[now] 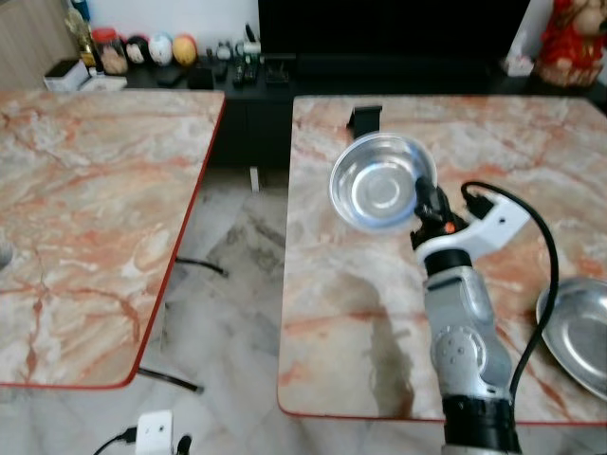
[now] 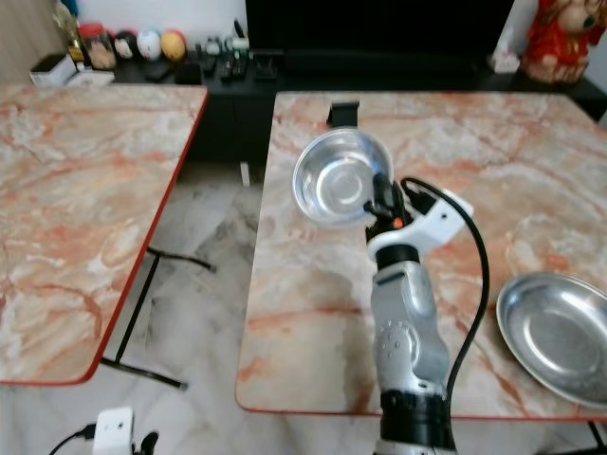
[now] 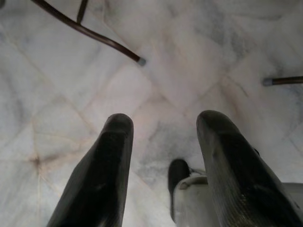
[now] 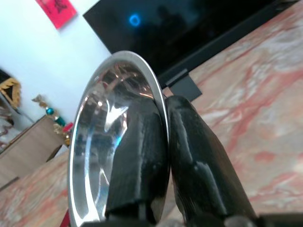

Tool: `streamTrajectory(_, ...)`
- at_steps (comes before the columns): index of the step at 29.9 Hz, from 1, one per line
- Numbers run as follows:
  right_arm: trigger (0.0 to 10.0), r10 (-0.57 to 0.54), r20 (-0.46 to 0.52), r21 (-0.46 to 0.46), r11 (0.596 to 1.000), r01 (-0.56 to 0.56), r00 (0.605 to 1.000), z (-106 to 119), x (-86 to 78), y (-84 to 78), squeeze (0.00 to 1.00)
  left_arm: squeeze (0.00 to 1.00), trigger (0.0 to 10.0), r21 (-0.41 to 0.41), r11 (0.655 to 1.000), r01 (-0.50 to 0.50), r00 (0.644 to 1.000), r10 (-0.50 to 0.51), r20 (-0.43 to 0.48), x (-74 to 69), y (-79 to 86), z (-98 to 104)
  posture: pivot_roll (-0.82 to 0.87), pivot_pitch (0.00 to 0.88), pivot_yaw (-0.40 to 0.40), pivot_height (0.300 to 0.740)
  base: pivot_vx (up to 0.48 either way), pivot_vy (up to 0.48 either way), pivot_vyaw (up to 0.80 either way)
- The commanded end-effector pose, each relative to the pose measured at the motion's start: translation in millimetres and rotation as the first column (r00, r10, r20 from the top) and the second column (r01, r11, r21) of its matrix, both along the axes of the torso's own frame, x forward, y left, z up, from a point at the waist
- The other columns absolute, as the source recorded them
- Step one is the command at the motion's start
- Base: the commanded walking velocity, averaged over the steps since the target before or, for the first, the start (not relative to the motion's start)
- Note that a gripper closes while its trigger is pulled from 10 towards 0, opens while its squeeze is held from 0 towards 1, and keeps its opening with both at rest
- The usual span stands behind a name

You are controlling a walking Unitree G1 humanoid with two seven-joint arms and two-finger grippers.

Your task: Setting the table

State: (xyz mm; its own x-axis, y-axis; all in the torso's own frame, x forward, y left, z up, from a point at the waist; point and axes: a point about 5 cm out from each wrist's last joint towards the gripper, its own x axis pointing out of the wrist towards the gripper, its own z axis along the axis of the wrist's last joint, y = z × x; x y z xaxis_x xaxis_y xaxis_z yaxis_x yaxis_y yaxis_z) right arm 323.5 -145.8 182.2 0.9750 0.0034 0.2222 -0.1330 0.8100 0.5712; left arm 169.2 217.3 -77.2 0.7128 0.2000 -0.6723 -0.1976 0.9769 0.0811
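Bowl: steel bowl (image 1: 380,182) hangs in the air above the right marble table (image 1: 360,313), clear of its top.
Grip: my right gripper (image 1: 429,204) pinches the rim, one finger inside, one outside, likely so I can carry it.
Facing: it is tilted, its hollow turned up toward my head.
Plate: a steel plate (image 2: 558,327) lies near that table's front edge.
Left gripper (image 3: 163,156): idle over the floor, fingers spread wide.

We see two marble-topped tables (image 1: 85,209) (image 2: 531,161) on grey marble floor (image 1: 228,284), a dark TV console (image 1: 285,71) beyond.
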Motion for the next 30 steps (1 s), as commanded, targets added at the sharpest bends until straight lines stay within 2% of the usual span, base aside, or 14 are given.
streamTrajectory(1, 10.0, 0.011, 0.018, -0.006, 1.0, -0.011, 1.0, 5.0, 1.2, 2.3, 0.0, 0.0, 10.0, 0.008, 1.0, 0.002, 1.0, -0.002, -0.026, -6.9, -0.2, -3.4, -0.02, 0.055, -0.004, 0.74, 0.0, -0.341, 0.0)
streamTrajectory(13, 10.0, 0.012, 0.017, -0.009, 1.0, -0.012, 1.0, 6.4, 0.0, 2.0, 0.0, 0.0, 10.0, 0.006, 1.0, 0.001, 1.0, -0.001, -0.004, -5.1, -3.0, -2.3, -0.02, 0.074, -0.007, 0.74, 0.0, -0.334, 0.0)
streamTrajectory(30, 10.0, 0.01, 0.007, -0.016, 1.0, -0.01, 1.0, 5.2, -0.9, 0.7, 0.0, 0.0, 10.0, -0.022, 1.0, -0.015, 1.0, 0.015, -0.008, -7.3, -0.9, -3.1, -0.02, 0.077, -0.004, 0.74, 0.0, 0.0, -0.08)
